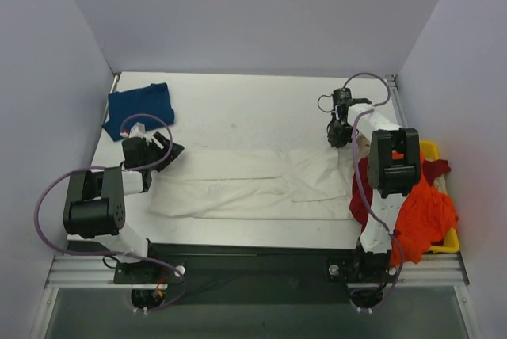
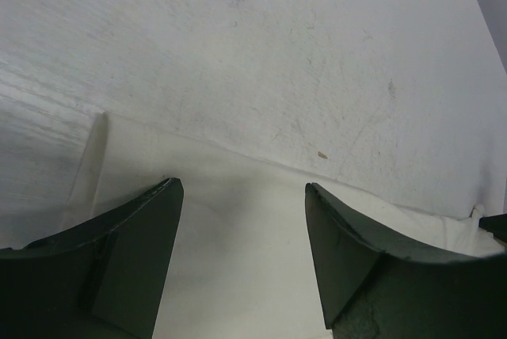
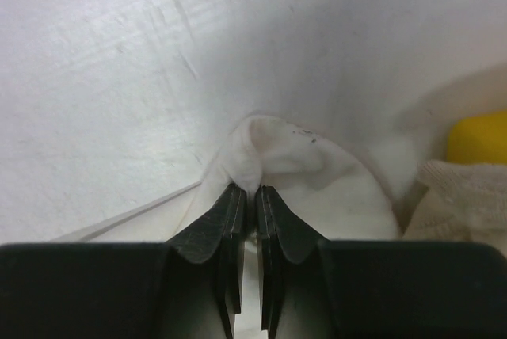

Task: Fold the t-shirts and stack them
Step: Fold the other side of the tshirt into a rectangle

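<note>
Cream t-shirt (image 1: 253,184) lies spread out. Right claw (image 3: 252,190) clenched on its edge, apparently one layer; left claw (image 2: 242,187) released. Grip the opposite end, lift evenly.

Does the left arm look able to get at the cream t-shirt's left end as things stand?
Probably yes: the left claw hangs open over the cream t-shirt at its left edge, with nothing between them. The right claw grips its other end.

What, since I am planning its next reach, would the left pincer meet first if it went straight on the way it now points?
Most likely the cream t-shirt: the open left pincer points down at its cloth, with bare table beyond the shirt's edge. How near the cloth lies is unclear.
</note>
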